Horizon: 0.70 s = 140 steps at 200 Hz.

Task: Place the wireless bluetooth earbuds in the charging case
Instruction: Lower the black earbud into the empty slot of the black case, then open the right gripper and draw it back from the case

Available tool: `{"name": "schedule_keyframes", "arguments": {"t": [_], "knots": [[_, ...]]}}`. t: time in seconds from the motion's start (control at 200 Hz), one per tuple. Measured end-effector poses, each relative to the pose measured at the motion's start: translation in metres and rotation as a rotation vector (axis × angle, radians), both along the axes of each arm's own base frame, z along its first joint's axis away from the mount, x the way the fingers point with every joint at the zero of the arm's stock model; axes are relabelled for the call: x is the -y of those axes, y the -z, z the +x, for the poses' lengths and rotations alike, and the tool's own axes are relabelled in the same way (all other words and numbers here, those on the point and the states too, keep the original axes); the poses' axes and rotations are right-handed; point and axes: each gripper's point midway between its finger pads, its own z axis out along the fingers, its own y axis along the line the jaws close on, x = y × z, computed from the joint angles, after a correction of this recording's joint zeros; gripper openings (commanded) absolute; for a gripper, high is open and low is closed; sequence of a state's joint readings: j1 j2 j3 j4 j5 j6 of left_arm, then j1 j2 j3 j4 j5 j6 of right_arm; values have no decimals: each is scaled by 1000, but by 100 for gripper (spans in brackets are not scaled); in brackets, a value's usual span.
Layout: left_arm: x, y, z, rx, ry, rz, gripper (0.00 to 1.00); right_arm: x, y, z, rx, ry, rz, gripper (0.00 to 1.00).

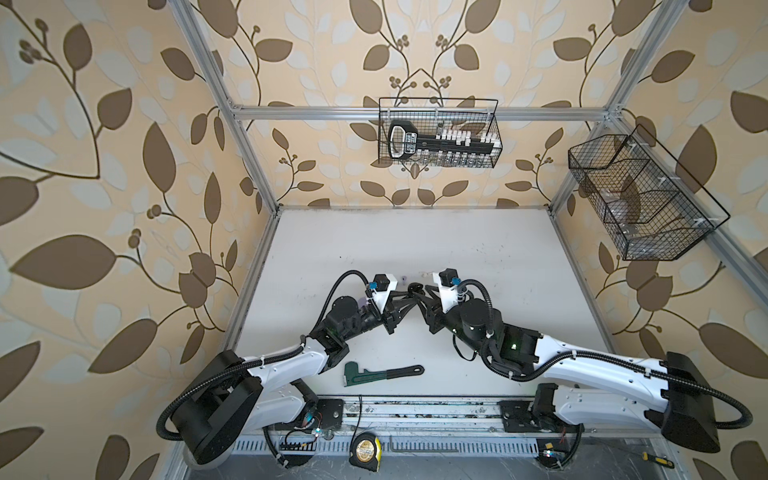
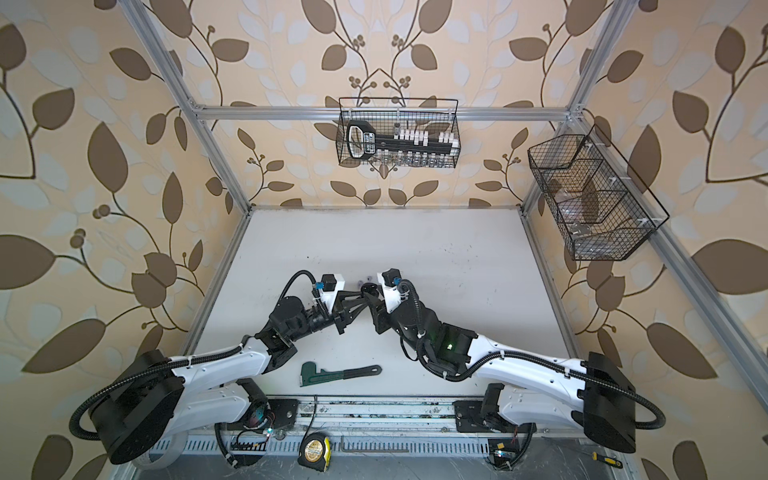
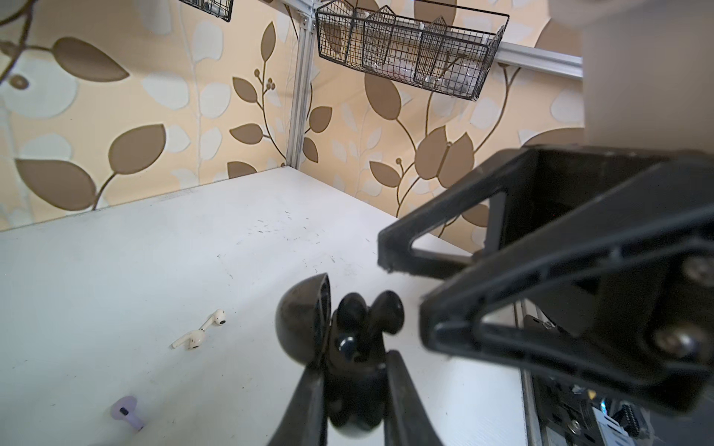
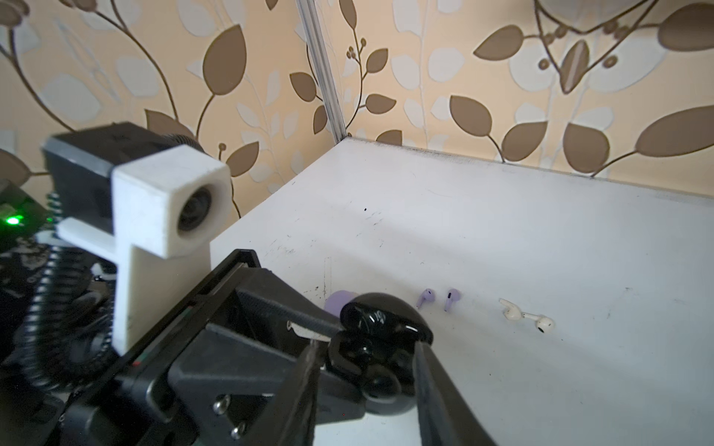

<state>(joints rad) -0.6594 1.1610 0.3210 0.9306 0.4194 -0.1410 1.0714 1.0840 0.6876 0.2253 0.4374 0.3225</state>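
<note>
Black earbuds are sitting in the open black case being clamped by the left gripper; the right gripper is hovering parted, empty. On the table, the white pair and the lilac pair are lying uncased.

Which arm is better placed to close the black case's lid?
Right, probably: the right claw is open and empty next to the case; the left claw is shut on it.
</note>
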Motion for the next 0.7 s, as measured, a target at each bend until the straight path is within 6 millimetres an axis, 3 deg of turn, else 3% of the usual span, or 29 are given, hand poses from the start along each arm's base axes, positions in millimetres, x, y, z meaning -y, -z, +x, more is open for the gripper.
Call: {"name": "schedule_keyframes", "arguments": {"t": [0.105, 0.21, 0.425, 0.7], "knots": [[0, -1, -1, 11, 3, 3, 0, 12, -14, -4, 30, 12, 38, 44], [0, -3, -2, 25, 11, -1, 0, 22, -18, -2, 37, 36, 55, 38], [-3, 3, -9, 58, 18, 2, 0, 29, -1, 13, -3, 89, 34, 31], [-6, -4, -12, 103, 15, -10, 0, 15, 15, 8, -30, 53, -4, 31]]}}
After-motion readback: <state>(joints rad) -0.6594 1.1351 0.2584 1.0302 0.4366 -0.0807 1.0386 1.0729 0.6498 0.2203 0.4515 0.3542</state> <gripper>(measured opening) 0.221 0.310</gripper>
